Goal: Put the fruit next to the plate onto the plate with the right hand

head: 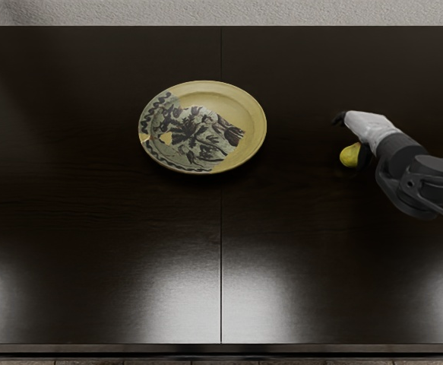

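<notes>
1. Fruit [349, 155], small and yellow, lies on the dark surface [130, 251] well to the right of the plate [248, 106], partly hidden under the right robot hand [365, 128].
2. It looks light, smooth and rounded, so it may roll or slip. I'd take it gently across its widest part.
3. Whether the robot hand has closed on it, I cannot tell from here.
4. The surface is glossy dark wood with a seam [221, 228] down the middle. A pale grey strip [221, 11] shows beyond its far edge.
</notes>
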Motion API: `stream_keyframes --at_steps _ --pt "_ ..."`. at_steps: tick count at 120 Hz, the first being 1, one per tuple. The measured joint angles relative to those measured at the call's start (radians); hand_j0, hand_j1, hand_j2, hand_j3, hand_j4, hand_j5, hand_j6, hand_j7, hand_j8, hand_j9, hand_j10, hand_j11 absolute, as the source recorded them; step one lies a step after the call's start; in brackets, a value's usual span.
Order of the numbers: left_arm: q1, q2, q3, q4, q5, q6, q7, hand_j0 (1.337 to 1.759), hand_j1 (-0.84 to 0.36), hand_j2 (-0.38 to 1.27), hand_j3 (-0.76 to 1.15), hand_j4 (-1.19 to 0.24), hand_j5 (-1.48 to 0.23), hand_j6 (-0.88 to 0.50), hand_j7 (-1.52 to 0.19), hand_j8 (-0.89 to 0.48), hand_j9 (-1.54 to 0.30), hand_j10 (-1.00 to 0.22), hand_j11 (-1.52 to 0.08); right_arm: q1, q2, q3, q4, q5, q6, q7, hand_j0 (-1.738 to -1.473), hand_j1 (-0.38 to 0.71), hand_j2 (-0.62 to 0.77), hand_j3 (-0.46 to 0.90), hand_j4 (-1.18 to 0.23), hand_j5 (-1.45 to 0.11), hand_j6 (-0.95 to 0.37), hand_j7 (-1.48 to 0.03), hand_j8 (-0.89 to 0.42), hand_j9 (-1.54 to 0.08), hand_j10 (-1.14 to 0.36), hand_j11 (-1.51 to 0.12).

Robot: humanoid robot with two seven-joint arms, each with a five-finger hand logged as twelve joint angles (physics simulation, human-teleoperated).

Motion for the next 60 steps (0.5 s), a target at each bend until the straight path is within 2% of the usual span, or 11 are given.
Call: stream_keyframes --at_steps 60 --pt "0.000 0.000 0.000 0.000 0.000 0.000 0.000 1.658 0.35 0.00 0.00 0.00 0.00 0.00 0.00 0.00 0.00 0.00 0.00 -0.053 0.060 -0.037 -0.068 0.001 -0.152 -0.003 -1.658 0.10 -0.07 0.00 -0.39 -0.50 -0.39 -0.50 -0.39 -0.50 -0.39 -0.50"
